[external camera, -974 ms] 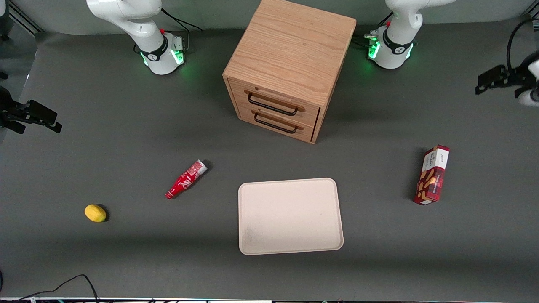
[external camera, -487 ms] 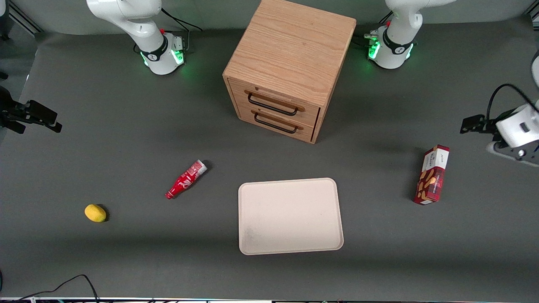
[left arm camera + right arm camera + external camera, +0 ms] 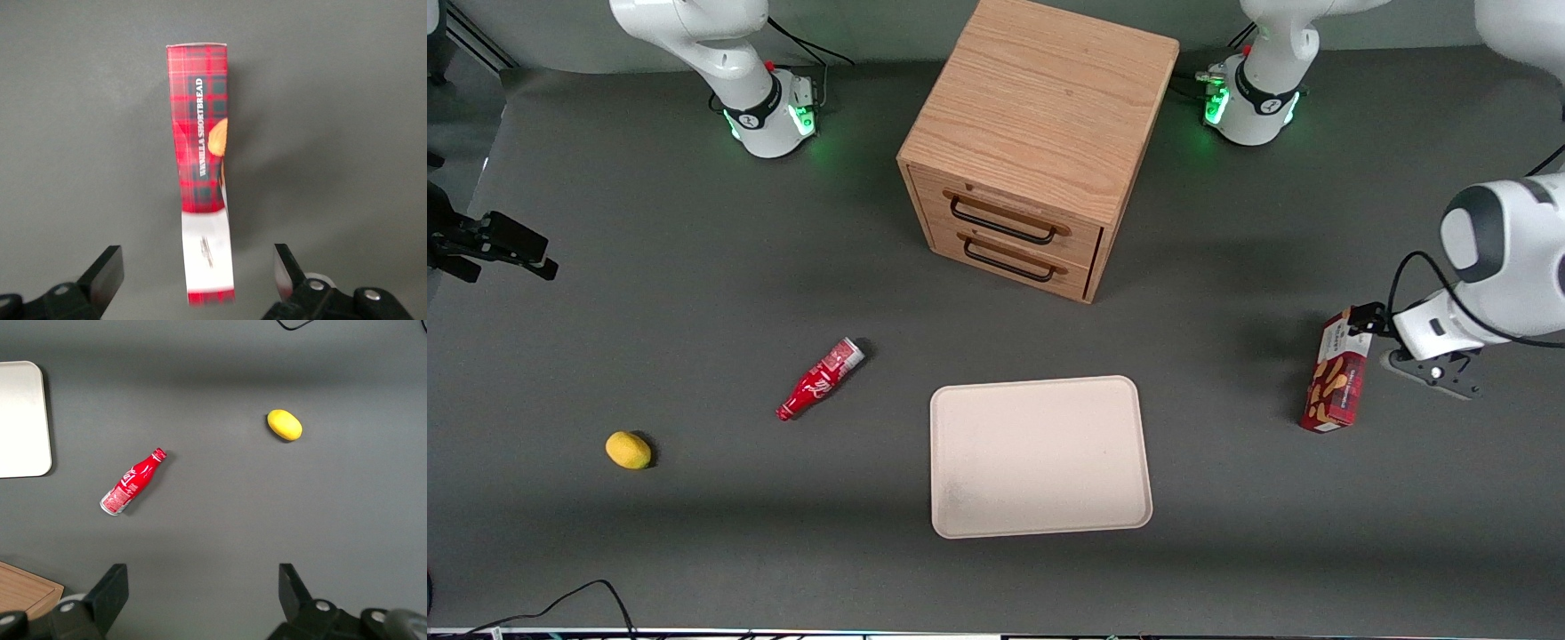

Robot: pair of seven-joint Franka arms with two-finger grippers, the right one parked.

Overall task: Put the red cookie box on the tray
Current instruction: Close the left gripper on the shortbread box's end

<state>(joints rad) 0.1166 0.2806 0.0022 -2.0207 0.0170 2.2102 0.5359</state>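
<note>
Underfoot, so to speak, a dark grey table (image 3: 694,293) fills nearly every view, matte and even, with a paler grey strip of wall at the edge farthest from the front camera. A wooden drawer cabinet (image 3: 1040,142) stands on it with its two black-handled drawers facing the front camera, and serves as the landmark.

The red cookie box (image 3: 1337,372) rests on the table nearer the front camera than the cabinet and well off toward the working arm's end. Its long axis runs roughly toward and away from the front camera, the white end panel at the end farther from that camera. The tray (image 3: 1040,455) lies in front of the cabinet, flat and well apart from the box.

The gripper (image 3: 199,273) hangs over the box's white end, its fingers (image 3: 107,273) spread wide on either side of the box and touching nothing. In the front view it is mostly hidden by the arm's white wrist.

A red bottle (image 3: 819,380) and a yellow fruit (image 3: 628,450) lie toward the parked arm's end, nearer the front camera than the cabinet. In the wrist view the box's white end is blurred, its small print unreadable.
</note>
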